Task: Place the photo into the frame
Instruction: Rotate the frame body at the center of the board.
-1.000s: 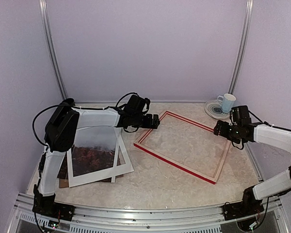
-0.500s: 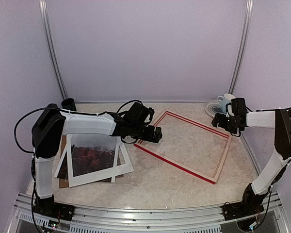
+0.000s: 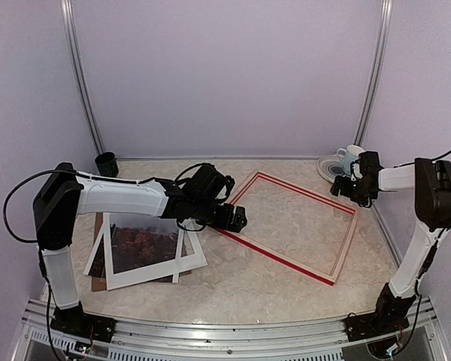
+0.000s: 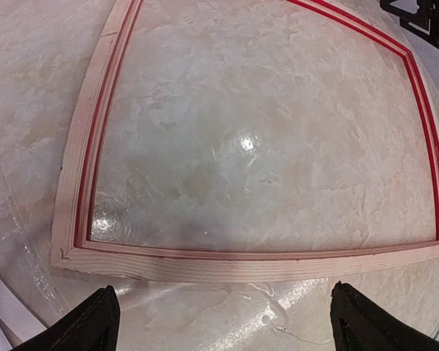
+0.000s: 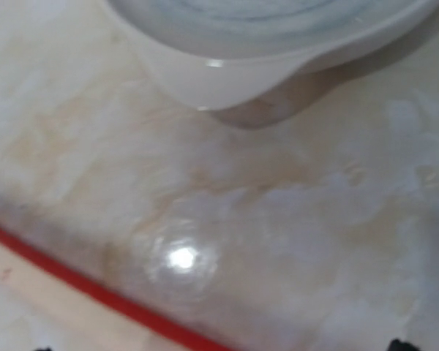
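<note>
A pale marbled table [image 3: 248, 289] is seen, with the frame [image 3: 270, 254] laid flat near its middle. A saucer [image 3: 329, 171] is set just beyond the frame's far right corner. Left of the frame a board [image 3: 98, 283] is laid, covered by a mat [image 3: 146, 277], and a dark cup [image 3: 106, 163] is stood farther back.

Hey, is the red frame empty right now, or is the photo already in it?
Empty: the table shows through the frame; the photo lies apart, under the white mat.
</note>
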`<action>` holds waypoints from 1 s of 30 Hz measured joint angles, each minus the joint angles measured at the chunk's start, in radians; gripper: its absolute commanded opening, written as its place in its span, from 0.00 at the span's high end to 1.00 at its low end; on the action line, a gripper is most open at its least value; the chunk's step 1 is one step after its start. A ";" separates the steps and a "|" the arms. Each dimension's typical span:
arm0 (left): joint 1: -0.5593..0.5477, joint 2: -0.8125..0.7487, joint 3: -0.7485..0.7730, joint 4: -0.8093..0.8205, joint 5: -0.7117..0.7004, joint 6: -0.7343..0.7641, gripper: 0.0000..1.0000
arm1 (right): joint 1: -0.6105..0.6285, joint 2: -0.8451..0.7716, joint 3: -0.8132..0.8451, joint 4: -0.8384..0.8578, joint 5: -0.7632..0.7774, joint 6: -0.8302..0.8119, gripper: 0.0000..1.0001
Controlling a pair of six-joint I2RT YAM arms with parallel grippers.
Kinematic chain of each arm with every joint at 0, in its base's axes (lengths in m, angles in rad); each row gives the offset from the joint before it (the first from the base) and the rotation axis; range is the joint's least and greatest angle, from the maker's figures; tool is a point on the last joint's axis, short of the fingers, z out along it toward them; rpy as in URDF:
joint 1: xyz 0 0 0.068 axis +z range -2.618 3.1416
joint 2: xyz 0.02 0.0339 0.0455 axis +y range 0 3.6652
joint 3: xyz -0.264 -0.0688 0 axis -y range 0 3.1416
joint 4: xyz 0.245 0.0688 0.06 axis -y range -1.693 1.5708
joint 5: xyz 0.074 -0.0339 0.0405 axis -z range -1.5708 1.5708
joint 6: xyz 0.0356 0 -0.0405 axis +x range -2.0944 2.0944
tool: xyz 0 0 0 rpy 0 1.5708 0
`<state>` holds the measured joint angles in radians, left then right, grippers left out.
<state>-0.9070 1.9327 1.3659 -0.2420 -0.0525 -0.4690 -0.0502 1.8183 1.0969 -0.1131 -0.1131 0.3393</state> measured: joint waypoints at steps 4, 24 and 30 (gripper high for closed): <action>0.000 0.000 -0.010 -0.009 0.019 -0.008 0.01 | -0.011 0.031 0.007 0.000 0.000 -0.006 0.01; -0.013 0.135 0.049 -0.036 0.102 -0.022 0.01 | -0.013 0.082 0.009 0.024 -0.023 -0.011 0.01; -0.008 0.150 0.062 -0.037 0.103 -0.022 0.01 | -0.014 0.095 0.018 0.031 -0.034 -0.011 0.01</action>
<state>-0.9150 2.0830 1.4281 -0.2794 0.0505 -0.4908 -0.0643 1.9137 1.1152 -0.0826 -0.1467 0.3286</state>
